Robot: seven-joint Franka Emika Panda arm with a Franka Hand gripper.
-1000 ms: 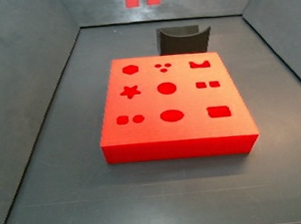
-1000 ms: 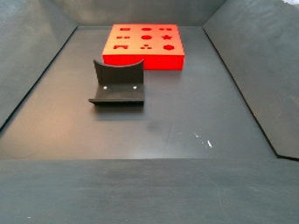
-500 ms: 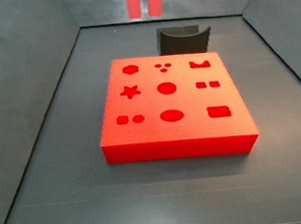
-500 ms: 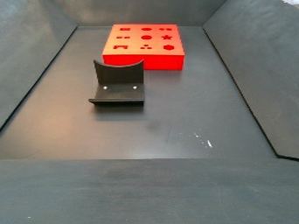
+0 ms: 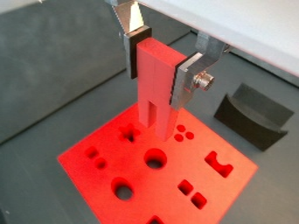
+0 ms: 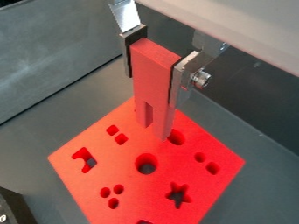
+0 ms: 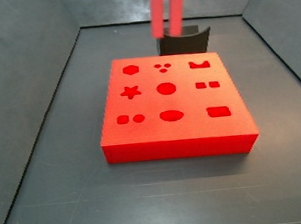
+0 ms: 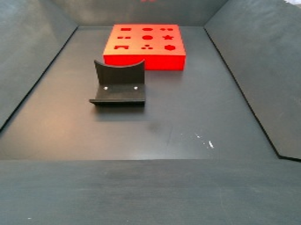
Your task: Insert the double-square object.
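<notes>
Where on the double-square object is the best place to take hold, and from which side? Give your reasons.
Grip the double-square object on its upper shaft, from above, pads on its two narrow side edges, as the tool does. It hangs upright, and this leaves the prongs free above the red block.

This looks like a robot test cell in a lab rather than any lived-in room: a bare dark grey desk [image 8: 165,132] boxed in by plain grey walls [image 7: 31,85], with nothing homely about. A red block [image 7: 173,107] cut with shaped holes sits on it, a dark grey curved stand [image 8: 118,83] nearby. Above hangs the pincer [image 5: 162,72], clamped on the double-square object [image 5: 156,83].
</notes>
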